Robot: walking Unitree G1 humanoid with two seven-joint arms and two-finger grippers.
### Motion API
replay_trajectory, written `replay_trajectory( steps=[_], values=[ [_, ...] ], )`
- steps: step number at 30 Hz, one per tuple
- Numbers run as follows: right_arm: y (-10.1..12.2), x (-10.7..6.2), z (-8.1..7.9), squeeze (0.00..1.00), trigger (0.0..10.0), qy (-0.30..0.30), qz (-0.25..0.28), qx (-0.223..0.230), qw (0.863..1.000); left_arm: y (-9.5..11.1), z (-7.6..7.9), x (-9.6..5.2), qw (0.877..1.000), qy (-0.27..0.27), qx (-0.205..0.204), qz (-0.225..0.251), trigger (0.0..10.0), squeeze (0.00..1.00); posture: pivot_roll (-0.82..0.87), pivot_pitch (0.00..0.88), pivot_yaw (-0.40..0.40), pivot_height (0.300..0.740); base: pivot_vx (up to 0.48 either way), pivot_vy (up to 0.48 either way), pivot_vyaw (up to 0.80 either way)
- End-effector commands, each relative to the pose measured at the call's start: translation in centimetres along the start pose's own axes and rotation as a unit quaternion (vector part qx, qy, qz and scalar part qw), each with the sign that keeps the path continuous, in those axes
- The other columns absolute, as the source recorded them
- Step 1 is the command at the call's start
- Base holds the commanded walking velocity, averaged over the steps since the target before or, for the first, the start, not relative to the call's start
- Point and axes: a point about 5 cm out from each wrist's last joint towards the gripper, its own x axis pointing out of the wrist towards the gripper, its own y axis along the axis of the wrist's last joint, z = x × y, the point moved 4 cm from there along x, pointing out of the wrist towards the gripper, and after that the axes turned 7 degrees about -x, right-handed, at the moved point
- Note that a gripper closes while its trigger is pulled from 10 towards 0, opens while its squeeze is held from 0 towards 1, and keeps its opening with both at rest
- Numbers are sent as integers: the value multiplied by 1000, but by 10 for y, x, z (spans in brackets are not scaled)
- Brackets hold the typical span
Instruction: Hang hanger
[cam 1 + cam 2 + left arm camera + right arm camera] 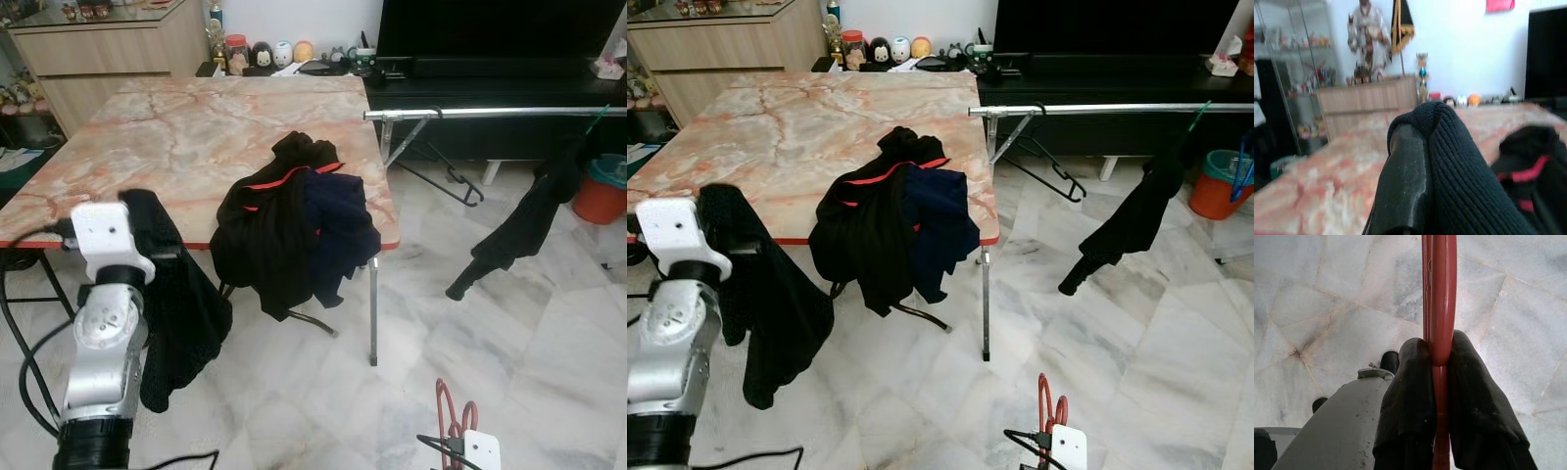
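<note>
My right gripper [1437, 350] is shut on a red hanger [1440, 293], held low over the marble floor; the hanger [451, 411] also shows at the bottom of the left eye view. My left gripper [1420, 127] is raised at the table's near left corner, shut on a dark knit garment [176, 294] that drapes over its fingers and hangs down toward the floor. A silver clothes rail [490, 114] runs off to the right of the table. It carries a bare black hanger [460, 181] and a hung black garment [529, 225].
A heap of black, navy and red-trimmed clothes [294, 220] spills over the front edge of the marble table [186, 137]. A dark TV console [490, 88] stands behind the rail. An orange bucket [600, 196] sits far right, a wooden cabinet [98, 49] far left.
</note>
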Motion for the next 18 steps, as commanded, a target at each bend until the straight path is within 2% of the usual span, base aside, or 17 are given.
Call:
replay_trajectory(
  steps=[1,3,5,11,18],
  values=[
    [0,0,0,0,10000,1,-2,-4,1000,33,6,8,998,-15,9,56,10000,0,-43,0,28,740,0,0,0],
    [1,0,-1,0,10000,1,-1,-3,1000,35,14,7,997,-34,20,60,10000,0,-48,0,31,740,0,0,0],
    [1,0,-1,0,10000,1,-1,-3,1000,36,15,7,997,-36,20,60,10000,0,-48,0,31,740,0,0,0],
    [1,0,0,0,10000,-2,-2,-6,1000,39,12,9,997,-28,16,64,10000,0,-48,0,31,740,294,0,0],
    [1,0,0,0,10000,-1,-1,-7,1000,49,17,14,997,-30,13,75,10000,0,-46,0,29,740,311,0,0]
  ],
)
